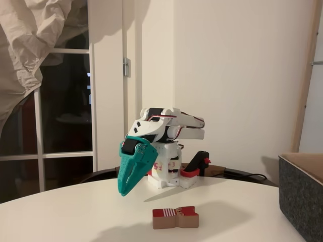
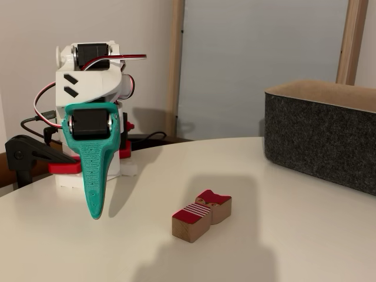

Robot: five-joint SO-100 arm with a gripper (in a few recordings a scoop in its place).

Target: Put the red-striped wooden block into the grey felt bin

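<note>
Small flat red-striped wooden block (image 2: 201, 215), brown sides, red top with white stripes, notched waist, lying on white table (image 2: 294, 235) between teal gripper (image 2: 96, 212) and grey felt bin (image 2: 323, 138), well apart from both. Gripper tips together, closed, holding nothing. Open tabletop all around block.

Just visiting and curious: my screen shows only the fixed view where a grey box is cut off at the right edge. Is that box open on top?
Observer: Yes. In a fixed view that takes in more of it, the bin has an open top with a tan inner rim.
Operator: Is the little striped block touching it?
Observer: No. The block lies apart from it, with bare table between them.
Operator: And the teal fingers?
Observer: From that side, the fingers hang to the block's left, not over it.
</note>
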